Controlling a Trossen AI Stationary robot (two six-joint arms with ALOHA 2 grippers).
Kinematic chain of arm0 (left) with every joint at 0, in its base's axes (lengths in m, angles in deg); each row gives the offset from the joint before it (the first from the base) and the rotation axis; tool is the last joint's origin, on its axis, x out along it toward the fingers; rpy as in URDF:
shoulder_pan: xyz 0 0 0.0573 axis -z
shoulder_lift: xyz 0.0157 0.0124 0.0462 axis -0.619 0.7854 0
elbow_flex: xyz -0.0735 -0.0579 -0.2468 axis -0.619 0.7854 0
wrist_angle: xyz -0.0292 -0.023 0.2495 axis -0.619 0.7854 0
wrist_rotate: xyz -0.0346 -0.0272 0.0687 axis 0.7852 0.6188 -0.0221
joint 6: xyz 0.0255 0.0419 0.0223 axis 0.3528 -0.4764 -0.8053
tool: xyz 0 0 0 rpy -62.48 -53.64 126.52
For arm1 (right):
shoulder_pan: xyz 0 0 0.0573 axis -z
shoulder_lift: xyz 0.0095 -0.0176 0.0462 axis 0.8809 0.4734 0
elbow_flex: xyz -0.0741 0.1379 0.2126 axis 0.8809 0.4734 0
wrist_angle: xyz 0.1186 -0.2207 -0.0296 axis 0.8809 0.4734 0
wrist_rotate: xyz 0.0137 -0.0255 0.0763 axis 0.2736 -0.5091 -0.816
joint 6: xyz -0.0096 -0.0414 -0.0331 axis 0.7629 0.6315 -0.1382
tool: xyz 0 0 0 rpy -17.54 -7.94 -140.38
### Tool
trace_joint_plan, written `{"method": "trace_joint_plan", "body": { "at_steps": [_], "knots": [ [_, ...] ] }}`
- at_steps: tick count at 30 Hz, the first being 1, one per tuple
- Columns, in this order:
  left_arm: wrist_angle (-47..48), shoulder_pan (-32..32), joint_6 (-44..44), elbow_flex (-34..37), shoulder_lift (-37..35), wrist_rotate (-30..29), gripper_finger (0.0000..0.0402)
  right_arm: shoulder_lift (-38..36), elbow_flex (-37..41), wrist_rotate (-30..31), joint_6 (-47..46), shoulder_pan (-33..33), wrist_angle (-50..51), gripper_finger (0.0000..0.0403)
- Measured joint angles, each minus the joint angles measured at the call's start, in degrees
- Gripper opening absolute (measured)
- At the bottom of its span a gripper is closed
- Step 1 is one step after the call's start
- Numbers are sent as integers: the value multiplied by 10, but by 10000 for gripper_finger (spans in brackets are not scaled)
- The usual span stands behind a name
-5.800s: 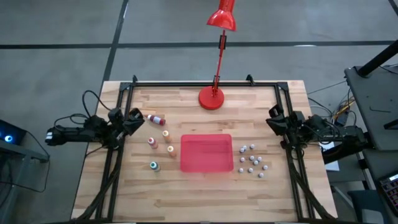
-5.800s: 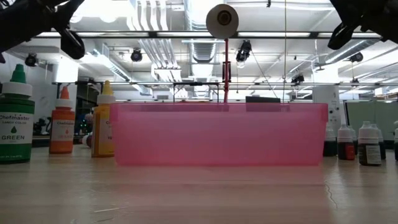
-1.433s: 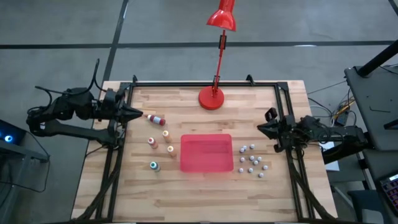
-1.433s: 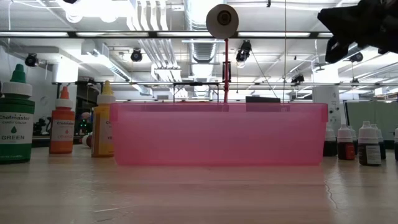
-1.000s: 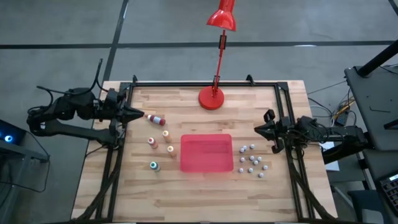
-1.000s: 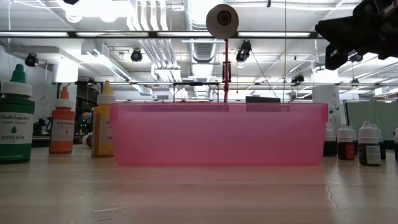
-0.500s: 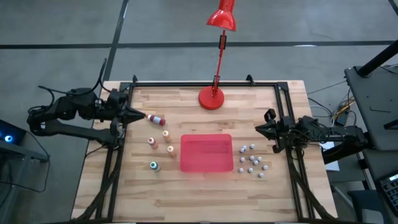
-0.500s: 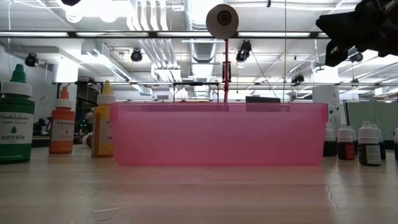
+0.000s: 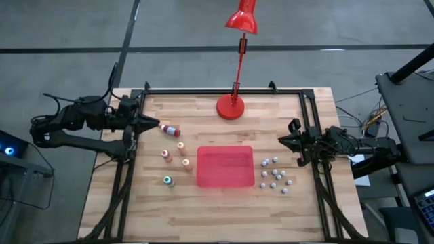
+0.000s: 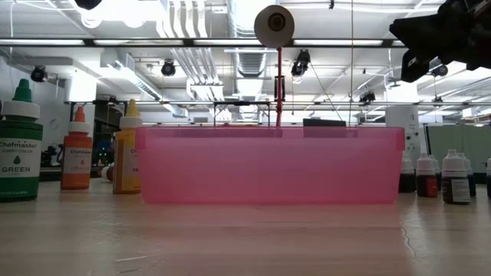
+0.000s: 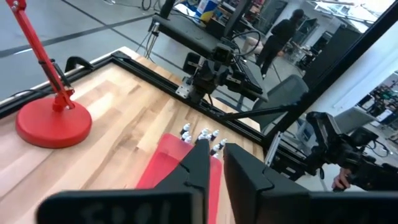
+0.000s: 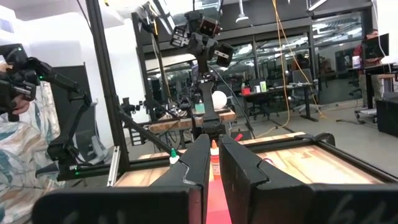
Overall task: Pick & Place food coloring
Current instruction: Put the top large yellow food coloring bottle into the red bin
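Several small food coloring bottles stand left of the red tray point(image 9: 225, 166): two yellow-capped point(image 9: 180, 146), one orange-capped point(image 9: 165, 154) point(image 9: 186, 163) and one green-capped point(image 9: 167, 180). A red-capped bottle point(image 9: 171, 129) lies on its side. My left gripper point(image 9: 156, 125) hovers shut just left of that lying bottle, raised above the table and pointing at it. My right gripper point(image 9: 283, 141) is shut at the table's right edge, above the small white-capped bottles point(image 9: 274, 175). In the low view the green point(image 10: 19, 146), orange point(image 10: 77, 153) and yellow point(image 10: 126, 149) bottles stand upright on their bases.
A red desk lamp has its base point(image 9: 230, 107) at the table's far middle. A black frame point(image 9: 224, 90) runs along the far and side edges. The tray point(image 10: 272, 165) sits in the middle of the table. Bare wood lies along the near edge.
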Motion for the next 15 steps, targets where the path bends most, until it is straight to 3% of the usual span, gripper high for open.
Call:
{"method": "trace_joint_plan", "body": {
  "at_steps": [15],
  "knots": [
    [0, 0, -3, 0, 17, -23, 192, 0, 0, 2, -1, 0, 1, 29]
  ]
}}
